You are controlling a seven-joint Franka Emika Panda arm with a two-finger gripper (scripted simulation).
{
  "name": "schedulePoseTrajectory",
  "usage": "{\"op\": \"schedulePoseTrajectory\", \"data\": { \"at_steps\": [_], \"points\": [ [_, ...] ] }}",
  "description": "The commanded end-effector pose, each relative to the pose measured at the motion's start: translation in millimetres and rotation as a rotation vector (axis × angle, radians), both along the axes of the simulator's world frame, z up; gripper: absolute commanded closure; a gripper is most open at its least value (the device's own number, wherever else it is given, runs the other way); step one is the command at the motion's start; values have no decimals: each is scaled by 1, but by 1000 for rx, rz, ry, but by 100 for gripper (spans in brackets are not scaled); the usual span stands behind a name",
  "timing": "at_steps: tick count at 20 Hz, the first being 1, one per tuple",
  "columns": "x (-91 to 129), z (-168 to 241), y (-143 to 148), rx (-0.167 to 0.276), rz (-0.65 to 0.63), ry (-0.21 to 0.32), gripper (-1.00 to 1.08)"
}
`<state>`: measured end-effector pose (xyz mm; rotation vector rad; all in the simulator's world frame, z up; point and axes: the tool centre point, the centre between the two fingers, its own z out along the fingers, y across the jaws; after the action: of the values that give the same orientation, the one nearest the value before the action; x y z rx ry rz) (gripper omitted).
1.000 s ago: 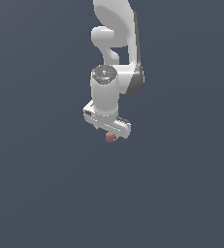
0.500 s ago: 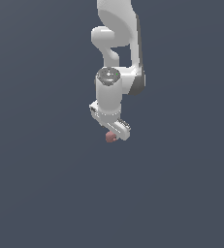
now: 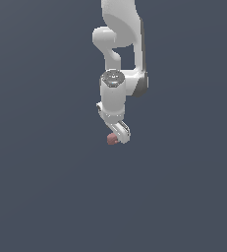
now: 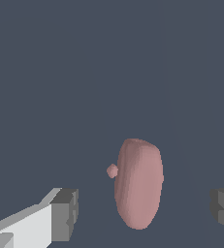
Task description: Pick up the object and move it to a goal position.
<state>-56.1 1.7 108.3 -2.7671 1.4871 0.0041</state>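
Between the fingers of the gripper (image 4: 141,210), a reddish-pink lump (image 4: 138,183) is sitting untouched. Both fingers are standing spread, clear gaps showing on either side.

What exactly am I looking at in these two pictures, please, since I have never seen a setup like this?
These are simulator renders, not photographs. The exterior view shows a white robot arm reaching down over a plain dark grey surface. At its tip is the gripper, the grasping part, beside a small reddish-pink object. The wrist view comes from a camera on the arm's wrist, looking past the jaws. There the object sits between the two grey finger pads, with a clear gap on each side, so the jaws are open and nothing is held.
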Motion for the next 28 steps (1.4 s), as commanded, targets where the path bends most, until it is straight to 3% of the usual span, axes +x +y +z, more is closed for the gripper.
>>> {"op": "schedulePoseTrajectory", "data": {
  "at_steps": [1,9,17,28],
  "points": [
    [-3,-3,1,0,-49,-1,-92],
    [-10,-7,4,-1,-135,-2,-92],
    [-10,-11,5,-2,-142,-2,-92],
    [-11,-53,4,-2,-146,-2,-92]
  ]
}}
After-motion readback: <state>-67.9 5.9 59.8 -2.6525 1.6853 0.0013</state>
